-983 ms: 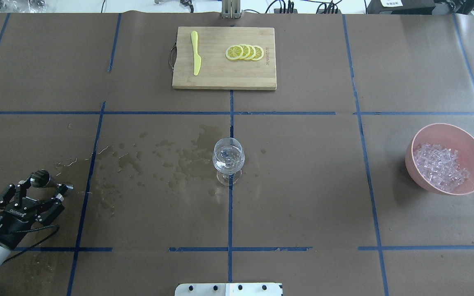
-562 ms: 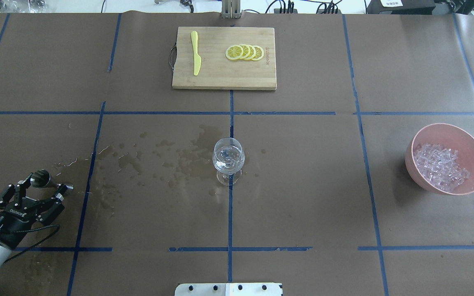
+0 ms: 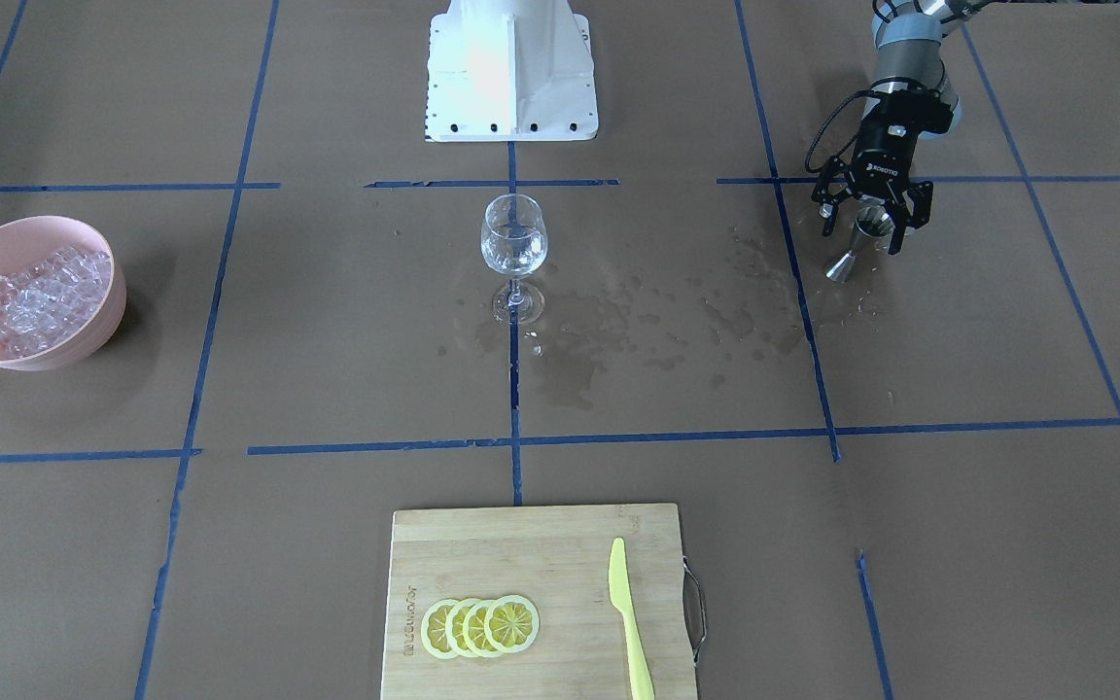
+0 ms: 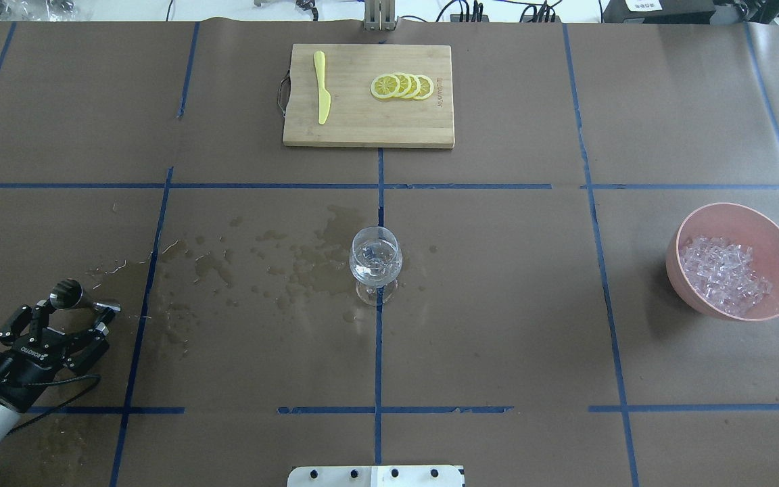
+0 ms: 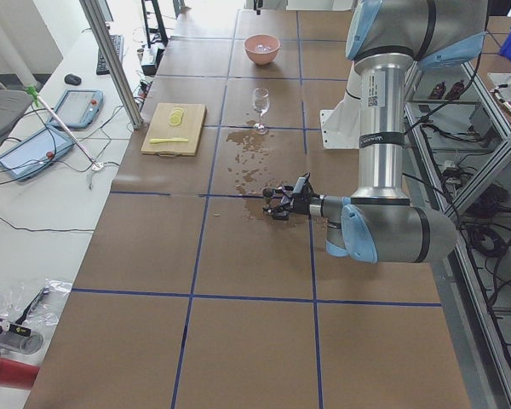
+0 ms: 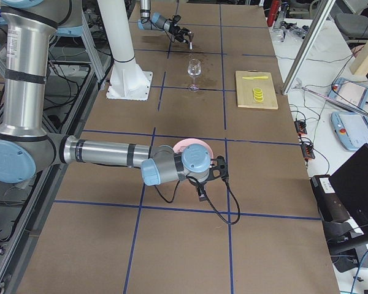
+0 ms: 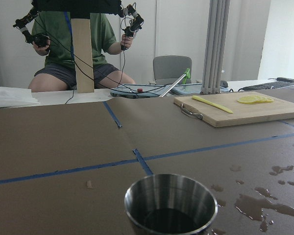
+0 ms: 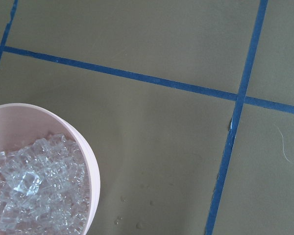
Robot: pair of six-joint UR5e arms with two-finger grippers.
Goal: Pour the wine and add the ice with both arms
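The left gripper [image 4: 72, 308] has its fingers spread, with the steel jigger [image 4: 75, 297] upright between them. The wine [image 4: 375, 267] sits in the glass [image 4: 364, 249] mid-table, well apart. The ice [image 4: 724, 274] fills the pink bowl [image 4: 778, 238] near the right gripper [image 6: 216, 165]; I cannot tell whether that one is closed. Splashes [image 4: 308, 264] darken the brown table [image 4: 498, 304].

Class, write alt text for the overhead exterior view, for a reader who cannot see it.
A clear stemmed wine glass holding a little clear liquid stands mid-table among wet splashes. At lower left, the robot's open black left hand is at a steel jigger; a pink bowl of clear ice cubes sits right, a bamboo board with lemon slices beyond.
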